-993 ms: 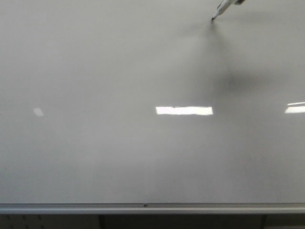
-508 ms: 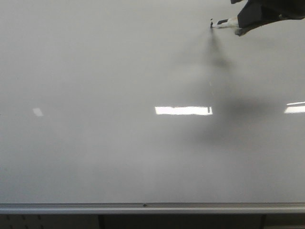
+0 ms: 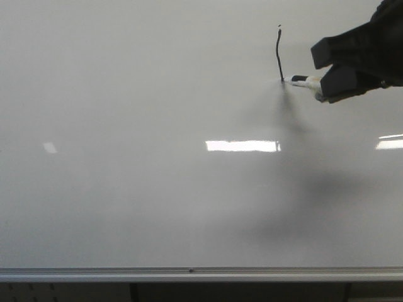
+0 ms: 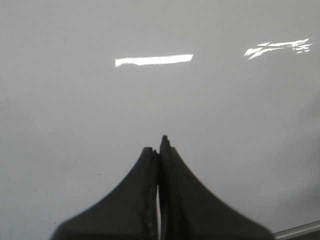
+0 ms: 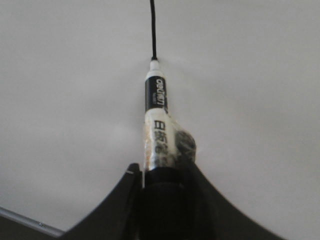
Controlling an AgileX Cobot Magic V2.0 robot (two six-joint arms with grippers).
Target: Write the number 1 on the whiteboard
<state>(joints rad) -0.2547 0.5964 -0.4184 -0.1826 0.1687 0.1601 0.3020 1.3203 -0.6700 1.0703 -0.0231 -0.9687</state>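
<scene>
Right hand (image 3: 318,85) is seen clamped on a marker (image 3: 301,80), its tip pressed to the whiteboard (image 3: 126,189). Since half a second ago, the number 1 (image 3: 278,55) has been drawn downward at upper right; it looks nearly finished. Left hand (image 4: 159,150) is held closed, empty. Nothing obstructs.

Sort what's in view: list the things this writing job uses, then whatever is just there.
In use: whiteboard; number 1, a black stroke; marker, tip on the stroke's lower end; right gripper, gripping the marker.
Just there: left gripper, shut and empty; light reflections; silver rail.
</scene>
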